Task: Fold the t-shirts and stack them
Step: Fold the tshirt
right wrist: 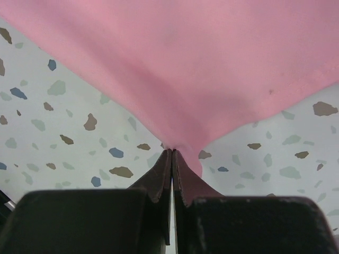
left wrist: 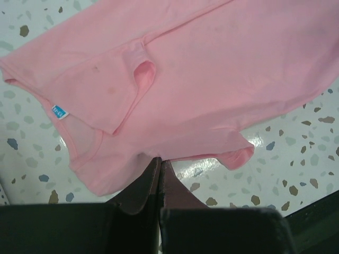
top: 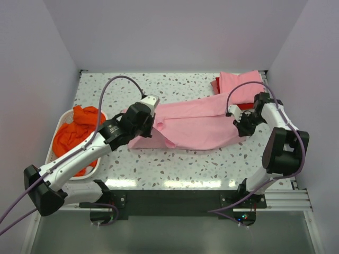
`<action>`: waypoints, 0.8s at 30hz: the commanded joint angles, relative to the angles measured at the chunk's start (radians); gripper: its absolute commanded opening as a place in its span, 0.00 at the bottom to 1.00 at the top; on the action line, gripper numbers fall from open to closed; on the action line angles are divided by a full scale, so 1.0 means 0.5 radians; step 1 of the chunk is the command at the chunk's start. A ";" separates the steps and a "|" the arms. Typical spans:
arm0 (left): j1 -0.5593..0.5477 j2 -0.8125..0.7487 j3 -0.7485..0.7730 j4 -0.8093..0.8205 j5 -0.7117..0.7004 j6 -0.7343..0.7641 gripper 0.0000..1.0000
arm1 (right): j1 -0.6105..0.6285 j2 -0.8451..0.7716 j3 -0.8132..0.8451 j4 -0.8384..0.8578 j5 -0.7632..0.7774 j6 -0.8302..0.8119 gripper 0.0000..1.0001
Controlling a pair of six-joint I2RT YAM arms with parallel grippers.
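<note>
A light pink t-shirt lies stretched across the middle of the table. My left gripper is shut on its left edge; in the left wrist view the closed tips pinch the shirt, whose small neck label shows. My right gripper is shut on the shirt's right end; in the right wrist view the closed tips hold a gathered point of the shirt, lifted off the table. An orange t-shirt lies crumpled in the basket. A red t-shirt peeks from under a folded pink one.
The white slotted laundry basket stands at the table's left edge beside my left arm. The folded stack sits at the back right corner, just behind my right arm. White walls enclose the speckled table on three sides.
</note>
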 commanded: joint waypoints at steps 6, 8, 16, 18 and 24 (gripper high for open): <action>0.204 0.122 0.139 0.221 0.057 0.164 0.00 | 0.049 0.123 0.180 0.131 -0.058 0.191 0.00; 0.275 0.156 0.146 0.249 0.084 0.180 0.00 | 0.055 0.150 0.220 0.176 -0.046 0.228 0.00; 0.483 0.377 0.237 0.344 0.198 0.287 0.00 | 0.083 0.310 0.364 0.299 -0.018 0.409 0.00; 0.514 0.429 0.268 0.347 0.219 0.309 0.00 | 0.098 0.350 0.398 0.336 -0.024 0.452 0.00; 0.563 0.592 0.345 0.335 0.235 0.345 0.00 | 0.147 0.442 0.462 0.453 -0.018 0.578 0.00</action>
